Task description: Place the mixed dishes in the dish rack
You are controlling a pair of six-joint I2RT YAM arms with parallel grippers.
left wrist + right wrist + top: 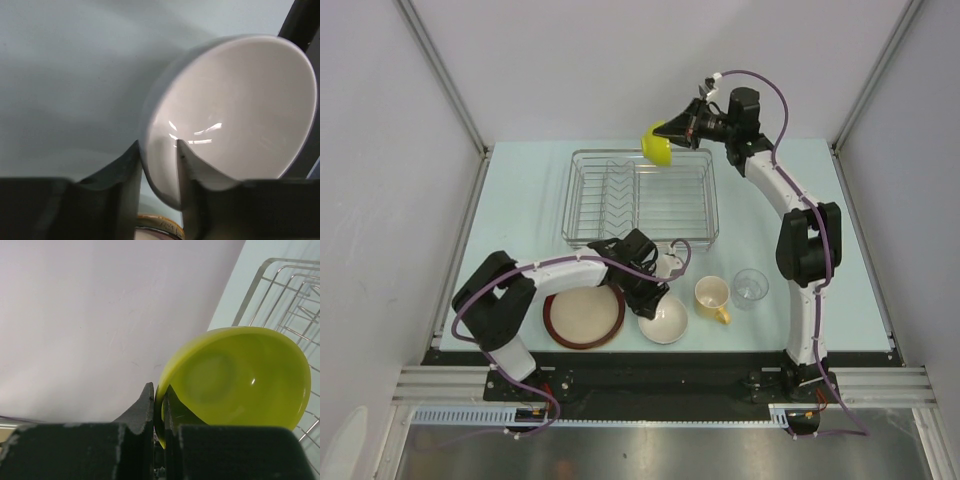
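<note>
Our right jaws pinch the rim of the lime-green bowl [658, 147], holding it tipped on edge over the far rim of the dish rack [680, 210] at upper centre, hollow facing the wrist. Our left jaws are closing on the white bowl [664, 320] rim at lower centre, its opening upward.

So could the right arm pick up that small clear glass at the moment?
Probably not yet: the right gripper is shut on the lime-green bowl, over the silver wire dish rack at its far edge. The small clear glass stands unobstructed beside that arm, so once emptied, likely yes.
</note>
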